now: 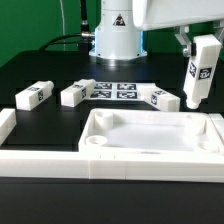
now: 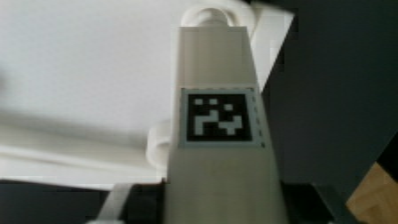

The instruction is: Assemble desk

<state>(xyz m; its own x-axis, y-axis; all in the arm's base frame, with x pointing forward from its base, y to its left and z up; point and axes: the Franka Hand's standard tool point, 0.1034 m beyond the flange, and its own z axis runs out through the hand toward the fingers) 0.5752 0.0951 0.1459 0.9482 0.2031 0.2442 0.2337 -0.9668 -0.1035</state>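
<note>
One white leg [image 1: 198, 78], gripped upright by the end effector [image 1: 205, 45], hangs near the desk top's [image 1: 150, 140] far corner at the exterior view's right, best lowered plumb and centred on the corner recess before release.

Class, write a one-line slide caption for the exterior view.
The gripper holds one leg roughly upright by the desk top; three legs lie beyond.

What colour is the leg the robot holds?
The leg is white, tag black-and-white; wrist view shows best.
</note>
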